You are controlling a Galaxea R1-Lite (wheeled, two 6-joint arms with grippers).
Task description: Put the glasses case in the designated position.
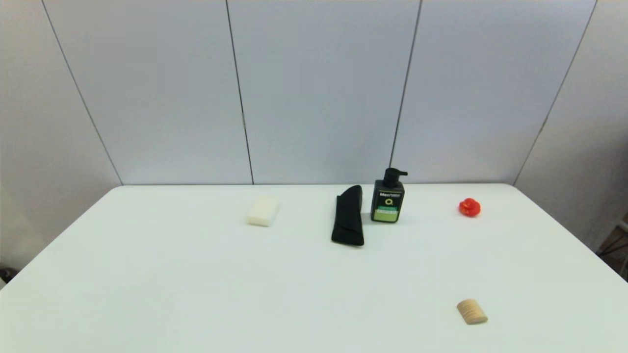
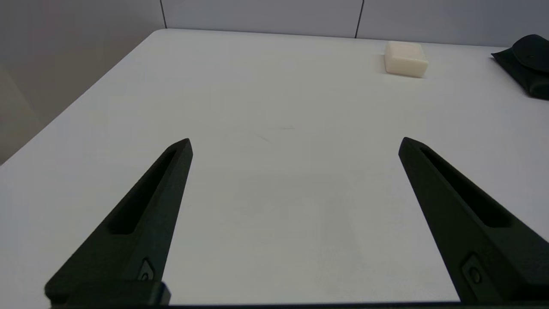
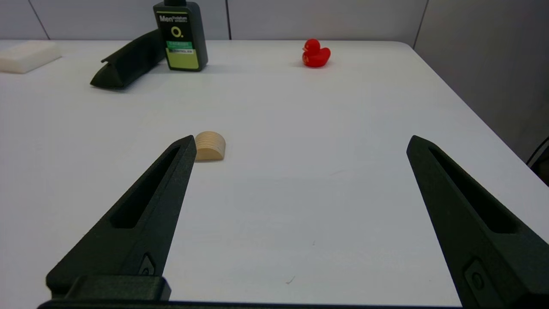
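The matte black glasses case (image 1: 348, 216) lies flat near the back middle of the white table, just left of the pump bottle; it also shows in the left wrist view (image 2: 524, 64) and the right wrist view (image 3: 126, 64). Neither arm appears in the head view. My left gripper (image 2: 295, 141) hovers open over bare tabletop at the near left, far from the case. My right gripper (image 3: 301, 139) is open over the near right of the table, holding nothing. The designated position has no mark that I can pick out.
A black pump bottle with a green label (image 1: 388, 198) stands right beside the case. A white block (image 1: 263, 211) lies to its left, a red toy duck (image 1: 469, 207) at the back right, and a small wooden half-round piece (image 1: 472, 312) near the front right.
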